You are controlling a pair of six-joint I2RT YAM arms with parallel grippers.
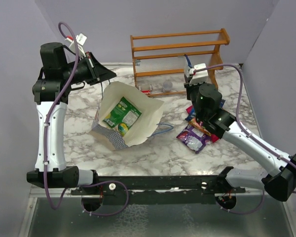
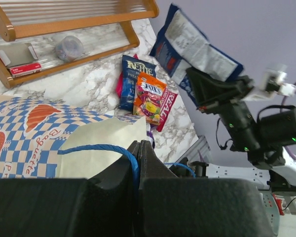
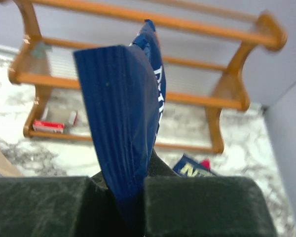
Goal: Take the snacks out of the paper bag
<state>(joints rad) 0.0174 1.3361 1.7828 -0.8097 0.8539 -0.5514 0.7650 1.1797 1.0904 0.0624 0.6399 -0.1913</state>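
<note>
Left arm upright, forearm reaching forward, left claw (image 2: 139, 144) pinched closed, right arm stretched low, right claw (image 3: 123, 177) raised, clamped.

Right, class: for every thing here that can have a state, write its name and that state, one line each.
paper bag, tipped on its side, mouth open.
blue cord handle, pinched and lifted.
green-yellow packet, inside the bag.
dark blue packet, gripped, held in the air.
loose packets, out of the bag, piled together.
left fingers, shut on the blue cord handle.
right fingers, shut on the dark blue packet.
</note>
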